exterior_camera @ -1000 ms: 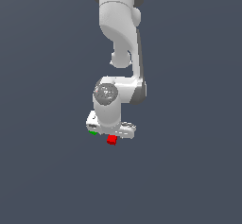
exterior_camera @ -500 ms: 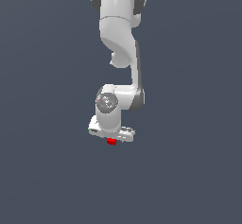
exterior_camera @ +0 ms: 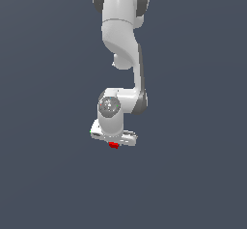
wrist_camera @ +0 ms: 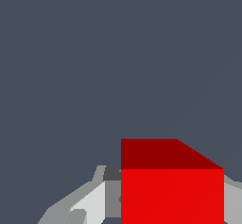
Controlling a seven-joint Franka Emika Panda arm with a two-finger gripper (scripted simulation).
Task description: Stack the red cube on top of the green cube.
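Note:
In the exterior view the red cube [exterior_camera: 114,145] peeks out just under the white hand, and my gripper [exterior_camera: 114,142] has come down over it. The wrist view shows the red cube [wrist_camera: 172,194] large and close. A grey finger [wrist_camera: 112,192] presses its one side and another finger [wrist_camera: 232,199] its other side, with no gap showing. My gripper [wrist_camera: 172,204] is shut on it. The green cube is almost wholly hidden behind the hand. Only a faint green sliver [exterior_camera: 91,133] shows at the hand's edge on the exterior view's left.
The white arm [exterior_camera: 120,39] rises straight above the hand. A plain dark grey floor [exterior_camera: 193,175] lies all around, and no other objects show in either view.
The hand has sunk lower over the red cube, which has stayed where it was. The green cube, visible at the hand's edge a second ago, is now nearly covered.

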